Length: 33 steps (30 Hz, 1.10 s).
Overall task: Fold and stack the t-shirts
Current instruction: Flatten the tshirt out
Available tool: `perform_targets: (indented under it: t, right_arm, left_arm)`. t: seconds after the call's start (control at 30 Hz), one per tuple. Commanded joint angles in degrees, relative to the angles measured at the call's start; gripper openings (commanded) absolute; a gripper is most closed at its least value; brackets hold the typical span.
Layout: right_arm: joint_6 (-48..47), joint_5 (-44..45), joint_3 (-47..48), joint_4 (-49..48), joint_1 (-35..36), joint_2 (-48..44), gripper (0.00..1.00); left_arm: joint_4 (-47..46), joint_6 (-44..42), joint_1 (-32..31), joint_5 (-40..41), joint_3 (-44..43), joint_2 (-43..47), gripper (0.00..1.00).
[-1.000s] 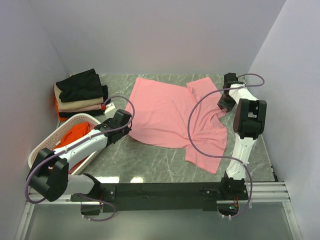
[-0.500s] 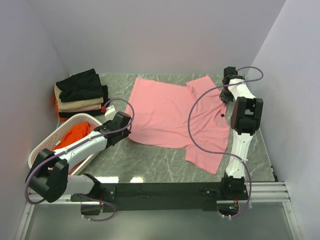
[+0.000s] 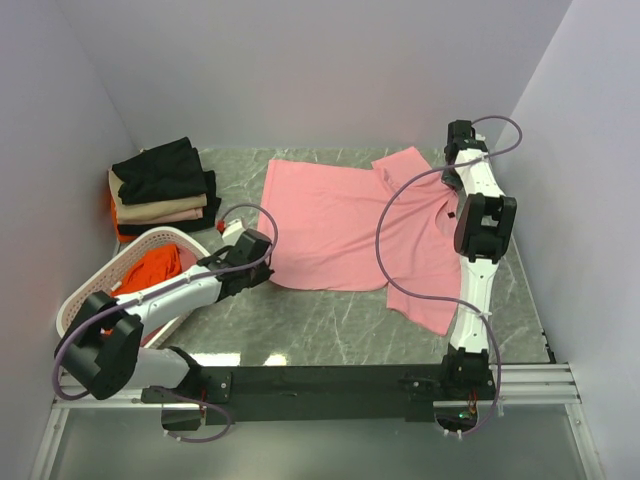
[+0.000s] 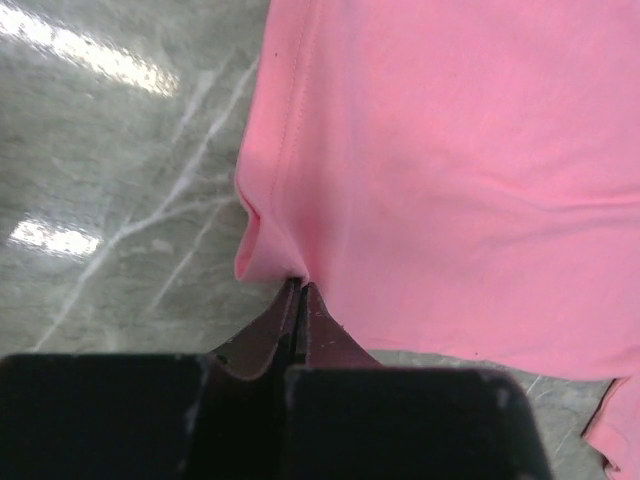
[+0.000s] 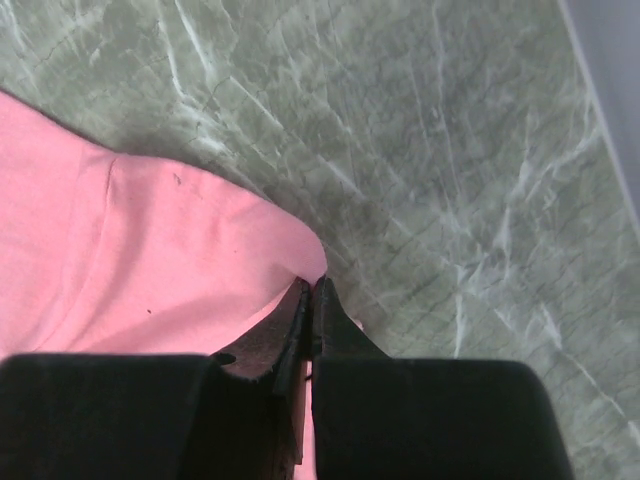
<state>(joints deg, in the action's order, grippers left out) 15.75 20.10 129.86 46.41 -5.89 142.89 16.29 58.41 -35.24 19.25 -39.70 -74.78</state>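
grey-green marbled desk (image 3: 330, 325), veined white, carrying everything listed.

pink shirt (image 3: 330, 220): largest item, spread across the middle and right of the desk. mostly flat, with some wrinkles near the right side. a narrower strip runs toward the near right edge. the left wrist view shows its stitched hem (image 4: 300, 130) puckered into a small fold at the corner; the right wrist view shows a rounded edge of the cloth (image 5: 150, 240) lying on bare desk (image 5: 450, 150).

white basket (image 3: 95, 275): near left, tilted, partly under the left arm. an orange-red shirt (image 3: 155, 268) lies inside.

stack of folded shirts (image 3: 160, 185): far left corner, well apart from the pink shirt. black shirt (image 3: 160, 168) on top, beige shirt (image 3: 150, 212) under it, more dark cloth below. a sliver of orange-red shows at the left edge.

left claw (image 3: 268, 272): low on the desk at the near left corner of the pink shirt. its fingers are pressed together, tips (image 4: 300, 290) pinching the puckered hem.

right claw (image 3: 448, 185): far right, arm stretched out, over the shirt's right side. its fingers are pressed together, tips (image 5: 310, 285) nipping the rounded pink edge.
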Motion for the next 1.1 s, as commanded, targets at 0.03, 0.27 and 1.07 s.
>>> perform_targets:
  t: [0.03, 0.27, 1.07]
  right_arm:
    - [-2.8, 2.4, 3.9, -3.3, -0.5, 0.3, 0.0]
    - [-2.7, -5.5, 1.1, -5.9, -0.5, -5.2, 0.3]
    - [16.5, -8.6, -83.4, -3.2, 8.9, -79.1, 0.67]
  left_arm:
    - [-2.5, 3.3, -1.7, -1.1, -0.3, -1.5, 0.01]
    - [-1.6, 3.7, -1.9, 0.6, 0.2, -0.4, 0.01]
    - [-3.9, -8.2, -1.5, -1.8, 0.5, 4.1, 0.01]
